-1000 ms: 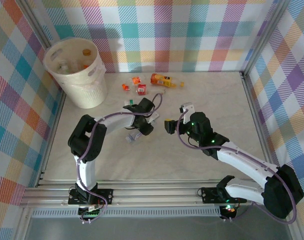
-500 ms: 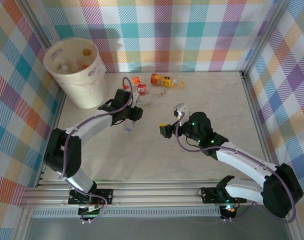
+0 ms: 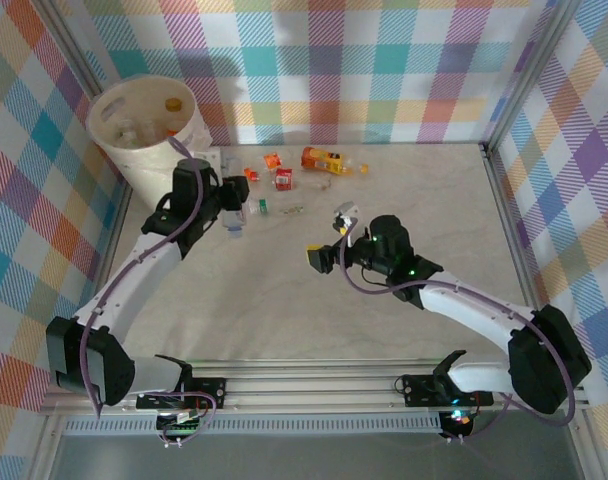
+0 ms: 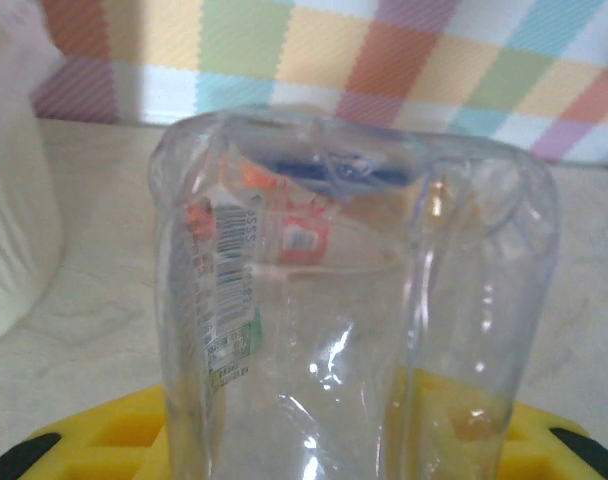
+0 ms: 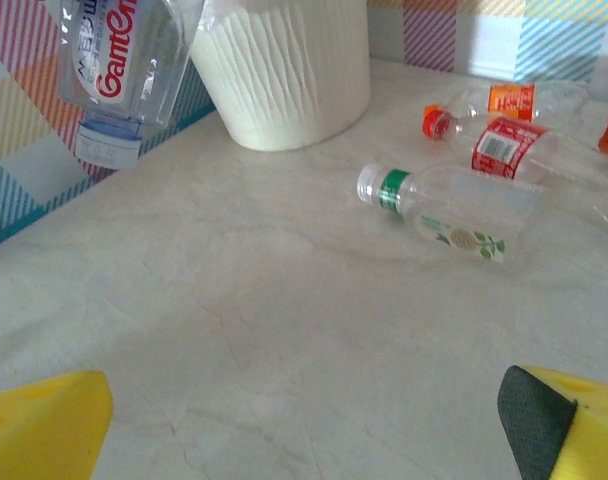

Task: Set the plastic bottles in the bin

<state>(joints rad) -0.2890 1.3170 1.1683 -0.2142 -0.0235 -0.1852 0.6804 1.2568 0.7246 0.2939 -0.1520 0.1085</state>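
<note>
The clear plastic bottle (image 4: 354,300) with red lettering on its label is gripped by the left gripper (image 3: 234,213), whose yellow jaws are closed on its body. It is held off the table (image 3: 284,310), just beside the bin (image 3: 144,165). In the right wrist view this bottle (image 5: 124,60) is seen hanging with its long axis close to upright, pale blue cap downward, its body tilted slightly. The bin's ribbed wall (image 5: 284,70) stands immediately to its right there. From above, the bin's mouth lies up and to the left of the held bottle, so the coming move is judged to be a lift over the rim followed by a release. The left arm is the nearer arm to the bin by far. Several bottles are seen lying inside the bin. The right gripper (image 3: 322,258) is held with jaws spread wide and empty, well above the table and well apart from the bin. Ahead of it, a green-capped bottle (image 5: 439,210) is seen lying on its side, long axis across the view with the cap toward the bin, and a red-labelled bottle (image 5: 509,148) and an orange-labelled bottle (image 5: 514,98) lie beyond.
</note>
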